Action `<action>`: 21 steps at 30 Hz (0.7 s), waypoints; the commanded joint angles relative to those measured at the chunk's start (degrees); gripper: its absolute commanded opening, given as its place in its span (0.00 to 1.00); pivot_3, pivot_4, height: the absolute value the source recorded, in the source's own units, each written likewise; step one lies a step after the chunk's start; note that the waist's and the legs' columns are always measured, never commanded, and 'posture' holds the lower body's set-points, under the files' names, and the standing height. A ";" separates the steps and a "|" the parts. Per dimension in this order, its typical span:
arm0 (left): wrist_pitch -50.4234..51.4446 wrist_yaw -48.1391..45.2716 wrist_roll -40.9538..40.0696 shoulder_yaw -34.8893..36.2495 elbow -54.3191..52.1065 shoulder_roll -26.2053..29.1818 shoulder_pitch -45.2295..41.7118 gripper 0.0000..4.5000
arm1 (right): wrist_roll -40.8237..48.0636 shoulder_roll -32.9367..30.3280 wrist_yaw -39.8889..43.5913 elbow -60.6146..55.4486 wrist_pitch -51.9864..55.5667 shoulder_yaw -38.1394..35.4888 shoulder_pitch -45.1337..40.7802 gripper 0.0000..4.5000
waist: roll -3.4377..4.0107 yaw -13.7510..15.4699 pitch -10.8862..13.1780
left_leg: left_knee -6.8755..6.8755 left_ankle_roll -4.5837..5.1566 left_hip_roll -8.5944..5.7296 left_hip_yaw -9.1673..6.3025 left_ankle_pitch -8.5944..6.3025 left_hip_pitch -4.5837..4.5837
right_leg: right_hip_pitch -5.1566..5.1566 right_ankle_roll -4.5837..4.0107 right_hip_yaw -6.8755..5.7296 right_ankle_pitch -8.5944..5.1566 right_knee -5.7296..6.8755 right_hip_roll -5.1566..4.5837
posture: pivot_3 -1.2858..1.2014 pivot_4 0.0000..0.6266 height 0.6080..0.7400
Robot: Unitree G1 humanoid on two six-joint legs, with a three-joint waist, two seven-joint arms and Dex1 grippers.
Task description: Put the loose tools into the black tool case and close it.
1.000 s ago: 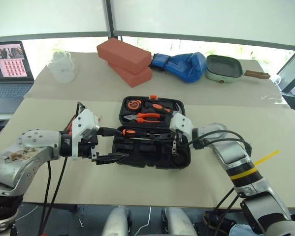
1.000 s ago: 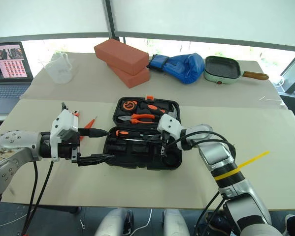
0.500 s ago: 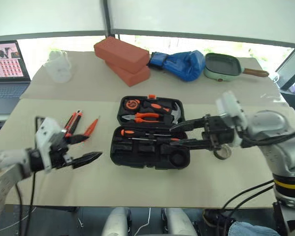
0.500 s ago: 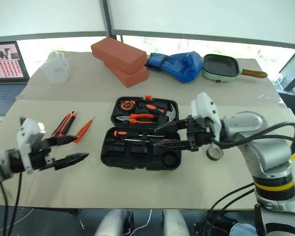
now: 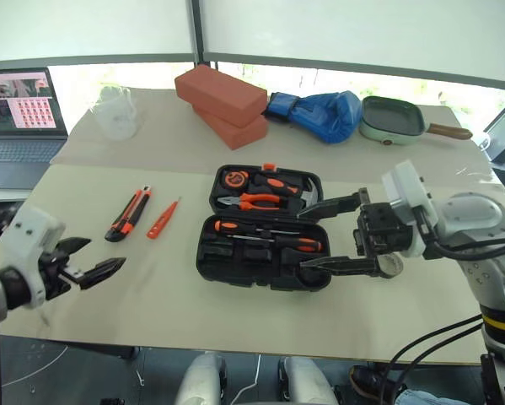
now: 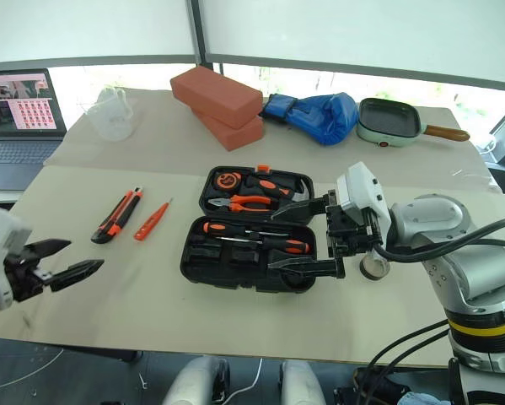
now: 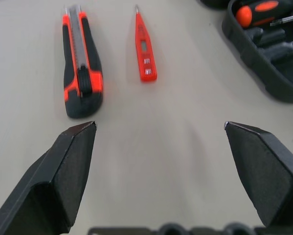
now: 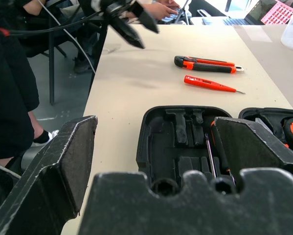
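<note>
Left eye view: I see the black tool case (image 5: 265, 239), moulded plastic with rounded corners, lying open mid-table. The flat utility knife (image 5: 128, 214) and slim orange screwdriver (image 5: 163, 218) lie left of it. Left gripper (image 5: 88, 263) and right gripper (image 5: 328, 235) both gape, empty; the right one partly hides the tape roll (image 5: 390, 265).
</note>
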 commanded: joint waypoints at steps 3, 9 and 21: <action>9.32 2.55 1.32 -17.56 10.61 2.89 -19.17 1.00 | 0.06 0.99 -4.29 -4.04 -2.19 -1.35 2.89 0.99 | -0.02 -0.13 0.01 | 0.00 0.00 -0.05 0.00 0.00 -0.02 | 0.01 0.02 0.01 0.00 0.02 0.02 | 0.52 0.24 0.99; 2.07 -0.20 13.42 -38.48 27.52 0.17 -37.48 1.00 | 0.88 2.61 -8.94 -8.45 -1.12 -0.10 6.12 0.99 | -0.04 -0.45 0.02 | 0.00 -0.04 -0.13 0.00 0.03 -0.13 | -0.11 0.01 0.04 0.00 0.05 0.15 | 0.52 0.24 0.99; -9.01 -10.08 27.04 -51.97 55.35 -11.50 -54.23 1.00 | 3.72 1.49 -14.48 -14.15 0.37 -1.90 11.83 0.99 | -0.09 -0.03 0.04 | 0.17 -0.01 -0.16 0.01 0.03 -0.32 | -0.14 0.05 0.00 0.00 -0.01 0.15 | 0.52 0.24 0.99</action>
